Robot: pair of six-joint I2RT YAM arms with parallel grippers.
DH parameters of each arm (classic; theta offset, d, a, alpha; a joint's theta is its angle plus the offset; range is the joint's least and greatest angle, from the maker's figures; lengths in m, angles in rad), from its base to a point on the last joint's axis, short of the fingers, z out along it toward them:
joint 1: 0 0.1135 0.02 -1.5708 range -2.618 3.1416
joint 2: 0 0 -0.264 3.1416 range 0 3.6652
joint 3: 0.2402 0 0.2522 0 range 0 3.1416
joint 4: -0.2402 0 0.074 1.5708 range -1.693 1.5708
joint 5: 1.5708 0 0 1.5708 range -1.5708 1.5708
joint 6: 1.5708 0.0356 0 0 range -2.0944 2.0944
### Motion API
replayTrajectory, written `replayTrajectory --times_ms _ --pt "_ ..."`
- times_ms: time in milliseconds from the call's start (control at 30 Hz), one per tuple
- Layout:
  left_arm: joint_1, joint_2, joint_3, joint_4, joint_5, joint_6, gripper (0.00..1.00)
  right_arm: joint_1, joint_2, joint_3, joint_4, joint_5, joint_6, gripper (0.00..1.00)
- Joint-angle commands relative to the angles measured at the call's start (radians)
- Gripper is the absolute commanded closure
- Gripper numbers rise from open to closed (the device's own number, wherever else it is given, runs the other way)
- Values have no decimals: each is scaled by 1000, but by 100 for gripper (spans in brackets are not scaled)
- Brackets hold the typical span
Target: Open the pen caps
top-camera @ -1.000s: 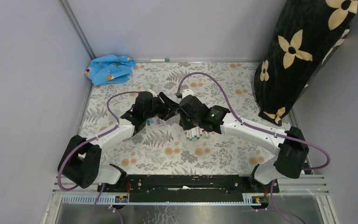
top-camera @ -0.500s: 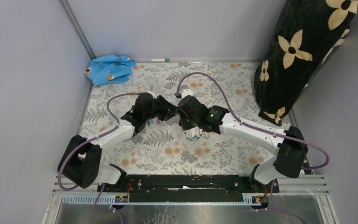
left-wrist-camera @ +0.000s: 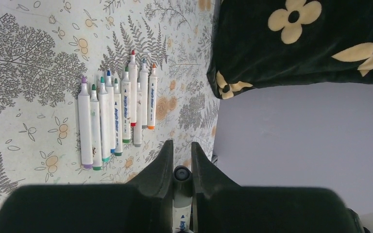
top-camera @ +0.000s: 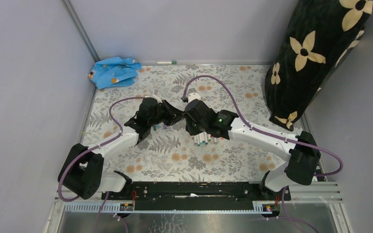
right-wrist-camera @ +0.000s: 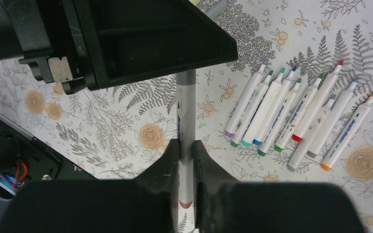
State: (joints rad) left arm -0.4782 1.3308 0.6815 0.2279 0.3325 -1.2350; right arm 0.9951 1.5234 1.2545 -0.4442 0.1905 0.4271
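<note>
around: blue cloth [top-camera: 114, 71] far-left corner, flowered cushion [top-camera: 315, 53] right, uncapped pens [right-wrist-camera: 267, 109] rowed on desk [top-camera: 175, 155] | arms meet mid-desk | right claw [right-wrist-camera: 186, 143] grasping pen [right-wrist-camera: 186, 116] | left claw [left-wrist-camera: 180, 145] clenched on its grey cap [left-wrist-camera: 182, 173]

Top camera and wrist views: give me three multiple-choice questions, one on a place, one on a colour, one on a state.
1. The cloth lies at: A the table's far left corner; B its near right edge; C under the arms.
2. Opposite its purple end, the row of pens ends in: A orange; B black; C pink.
3. The right hand is: A wide open; B shut on a pen; C holding the cloth.
Answers: A, it sits by the back wall; A, orange tip last; B, fingers pinch the barrel.
</note>
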Motion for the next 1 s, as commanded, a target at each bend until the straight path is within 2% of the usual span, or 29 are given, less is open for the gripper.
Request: replayTrajectory --times_ms 0,67,133,367,433,500,533,767,967 --pt "-9 -31 -11 59 -9 -1 100 4 14 59 12 20 4 77" --pt "-9 -35 -9 67 -3 -9 100 4 23 70 12 21 1 67" --pt "-11 -43 -6 68 -2 -12 100 3 37 88 8 19 -3 64" --pt "-14 -64 -4 68 1 -17 100 3 83 122 7 24 -8 64" --pt "-14 -72 3 60 -2 -12 100 4 93 125 4 29 -9 72" --pt "-13 -75 14 37 -17 1 100 4 96 122 -2 34 -10 97" --pt "-12 -76 16 28 -31 7 100 4 94 118 -6 34 -7 100" --pt "85 17 97 28 -41 25 100 4 32 -4 -11 13 8 100" --pt "146 134 283 -120 -68 131 100 4 -64 -179 43 -25 47 100"
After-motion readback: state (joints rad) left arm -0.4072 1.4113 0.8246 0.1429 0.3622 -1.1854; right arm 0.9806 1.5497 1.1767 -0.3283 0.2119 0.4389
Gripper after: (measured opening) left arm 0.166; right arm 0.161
